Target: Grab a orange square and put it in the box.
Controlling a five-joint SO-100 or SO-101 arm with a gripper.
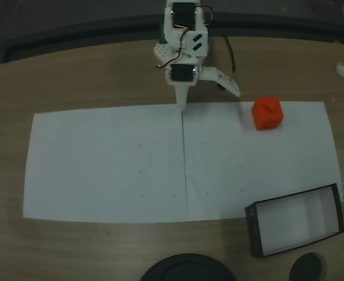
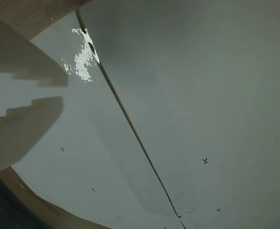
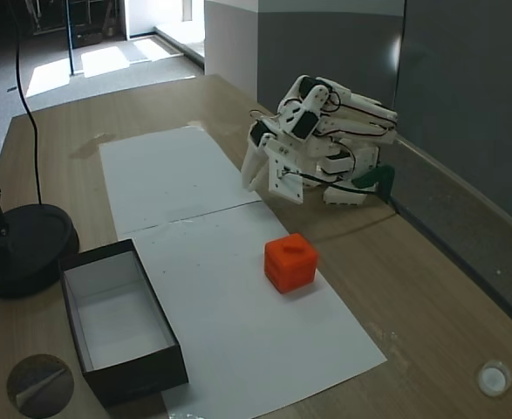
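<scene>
Nothing is grasped yet; this looks like the very start, before the reach. The arm sits folded at the far edge of the worktop (image 1: pixel 101 76), its end effector (image 1: pixel 210 93) spread apart and empty above the white paper (image 1: pixel 113 164). The orange square (image 1: pixel 268 113) rests on the paper to the right, well apart from the box (image 1: pixel 254 229) nearer the front. Next the arm must swing across and descend over the cube.

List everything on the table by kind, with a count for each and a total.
Orange square: 1
Box, black walls and a white inside: 1
White paper sheets, laid side by side: 2
Round black discs: 2
Small white round cap: 1
Robot arm, its gripper near the paper's far edge in a fixed view: 1
Total: 8
</scene>
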